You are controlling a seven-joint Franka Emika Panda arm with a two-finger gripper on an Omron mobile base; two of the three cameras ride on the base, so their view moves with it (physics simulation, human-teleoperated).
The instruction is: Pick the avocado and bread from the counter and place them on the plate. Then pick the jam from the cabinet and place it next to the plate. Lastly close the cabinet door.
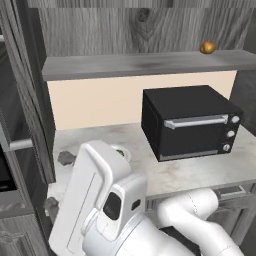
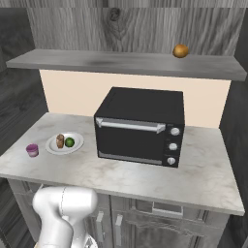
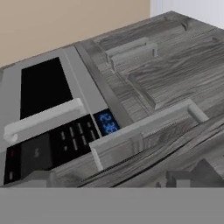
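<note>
Left base view, worktop: the marbled worktop (image 1: 200, 170) carries the black microwave (image 1: 187, 122); the plate (image 1: 123, 152) is mostly hidden behind the white arm, only a bit of its rim and something green shows.
Left base view, cabinet: the shelf board (image 1: 140, 64) holds an orange-brown round fruit (image 1: 207, 48); a dark door panel with a pale handle (image 1: 20, 145) stands at the left edge, apparently open.
Right base view, plate: the plate (image 2: 75, 146) lies left of the microwave, with the bread (image 2: 60, 141) and the avocado (image 2: 69, 142) side by side on it.
Right base view, jam: the jam (image 2: 32, 150) stands on the worktop just beside the plate, on its left, apart from the rim.
Step in hand: I judge that only the closing of the cabinet door remains; the arm should reach the door's outer face or handle and push along its swing, not against the hinge side.
Hand view, surroundings: grey wood fronts with pale bar handles (image 3: 144, 129) and an oven panel with a blue clock (image 3: 107, 122).
Hand view, tool: the tool (image 3: 116, 183) has its tips wide apart; it holds nothing and touches nothing.
</note>
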